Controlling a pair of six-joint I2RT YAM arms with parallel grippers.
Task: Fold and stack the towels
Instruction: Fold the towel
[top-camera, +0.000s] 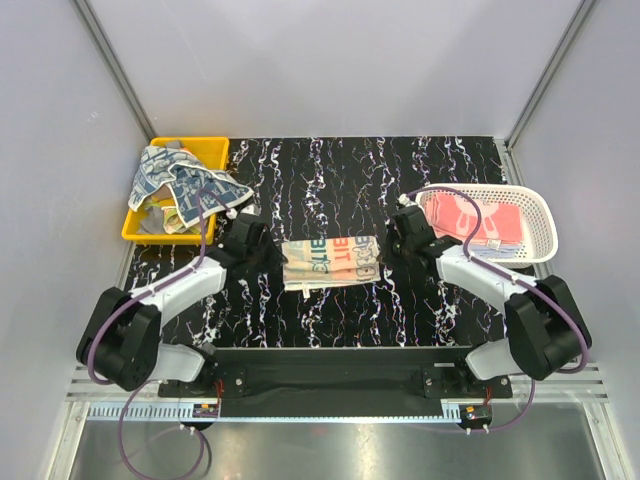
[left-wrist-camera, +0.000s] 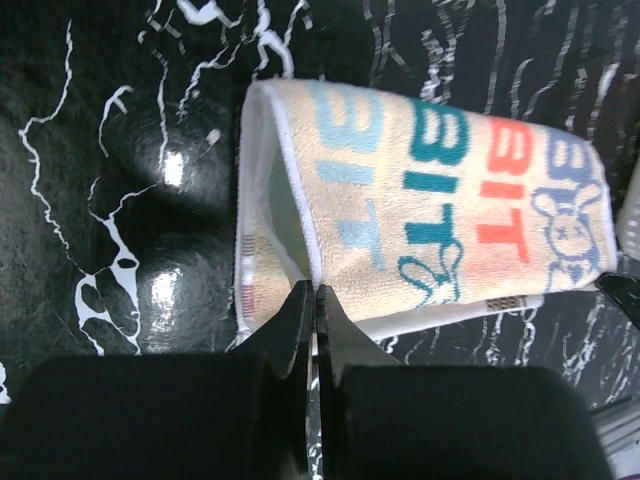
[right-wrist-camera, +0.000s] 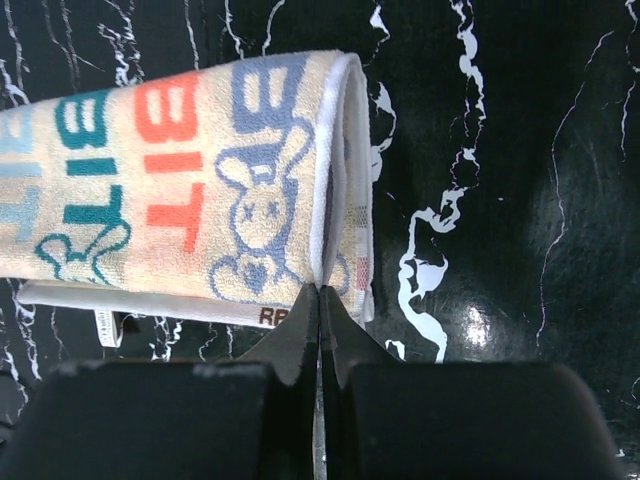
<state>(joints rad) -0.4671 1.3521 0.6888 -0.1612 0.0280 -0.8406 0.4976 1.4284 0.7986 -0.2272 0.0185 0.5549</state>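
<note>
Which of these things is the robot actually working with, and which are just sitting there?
Part of the job: beige lettered towel; blue-patterned towels; pink towels.
Just lying about: yellow bin; white mesh basket.

A beige towel (teal and red lettering, a blue rabbit) is being folded at centre, its top layer lifted by both grippers. Blue-patterned towels sprawl crumpled at far left; pink towels lie folded at right.

Bright even overhead light; glare spots on glossy table; wrist views' bottom edge perhaps slightly blurred.
</note>
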